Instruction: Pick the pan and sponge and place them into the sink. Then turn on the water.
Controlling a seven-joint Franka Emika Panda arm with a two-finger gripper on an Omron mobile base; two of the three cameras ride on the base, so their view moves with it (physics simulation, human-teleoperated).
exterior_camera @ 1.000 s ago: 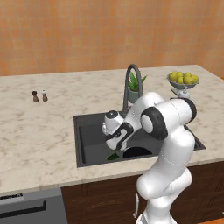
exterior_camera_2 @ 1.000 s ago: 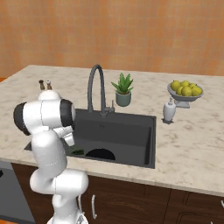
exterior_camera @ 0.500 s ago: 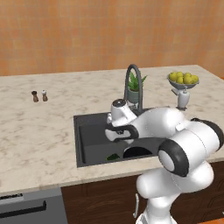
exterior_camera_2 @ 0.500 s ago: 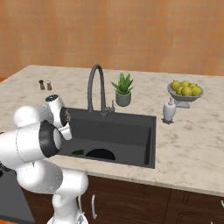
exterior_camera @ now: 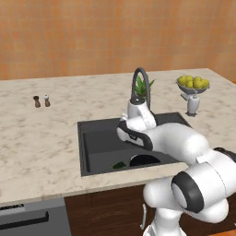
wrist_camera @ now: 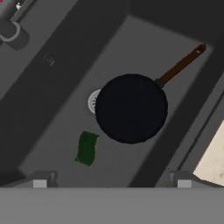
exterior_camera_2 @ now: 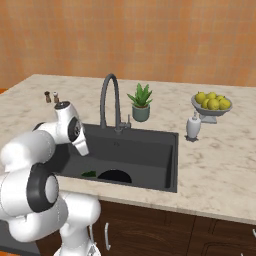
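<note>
Sink contents first: round black frying pan (wrist_camera: 131,108) with its long brown straight handle lies flat on the floor of the large dark grey recessed sink (exterior_camera_2: 150,150), partly covering the round metal drain (wrist_camera: 94,101). Small flat dark green sponge (wrist_camera: 87,148) lies on the same floor, just beside the pan, not touching it. Both show again from the left base view as a black arc (exterior_camera: 144,160) and a green scrap (exterior_camera: 119,164) near the front wall. Placing looks done; judged step in hand is the water. Two-finger gripper (wrist_camera: 111,183) is spread wide with nothing between its 2 dark tips, looking straight down into the basin from above. Tall grey arched faucet (exterior_camera_2: 110,102) stands at the back rim, no blue stream falling from its spout. A small lever (exterior_camera_2: 128,120) sits at its base on the right; exact shape too small to tell. To do this well: lift the hand clear of the basin, carry it toward the back rim, come at the lever from the side and push it with 1 finger rather than clamp. Keep the wrist off the arch of the spout. Small potted green plant (exterior_camera_2: 141,102) stands just behind the lever, so the swing should stay low and short.
</note>
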